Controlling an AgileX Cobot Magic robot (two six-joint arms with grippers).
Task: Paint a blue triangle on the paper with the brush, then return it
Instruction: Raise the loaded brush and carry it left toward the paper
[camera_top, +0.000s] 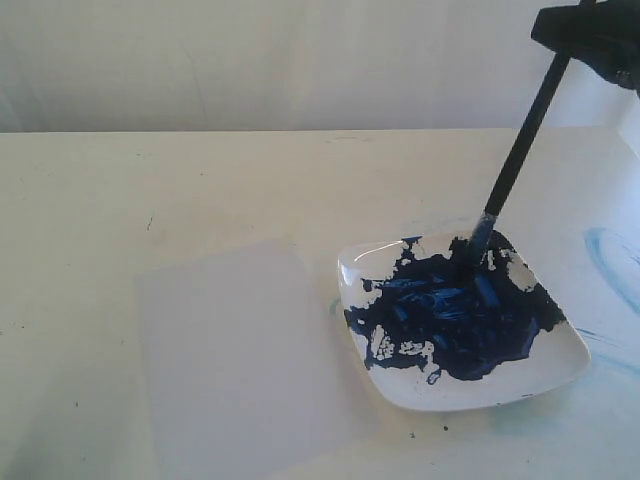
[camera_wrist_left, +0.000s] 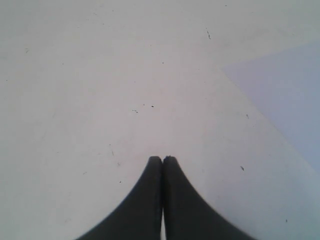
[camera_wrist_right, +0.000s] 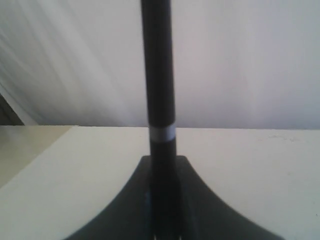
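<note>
The blank paper (camera_top: 235, 350) lies on the table (camera_top: 150, 180) just left of the plate (camera_top: 562, 362), where the brush (camera_top: 520, 150), gripped by the right tool (camera_top: 580, 30) and leaning up to the right, dips its tip in blue paint (camera_top: 450, 310); the left tool (camera_wrist_left: 162, 162) is pinched together, empty.

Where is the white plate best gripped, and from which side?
Probably the bare white rim of the plate at its edge nearest the exterior camera, approached from that side, clamping the raised lip. Dark-blue paint covers the middle, and the brush stands at the far edge.
</note>
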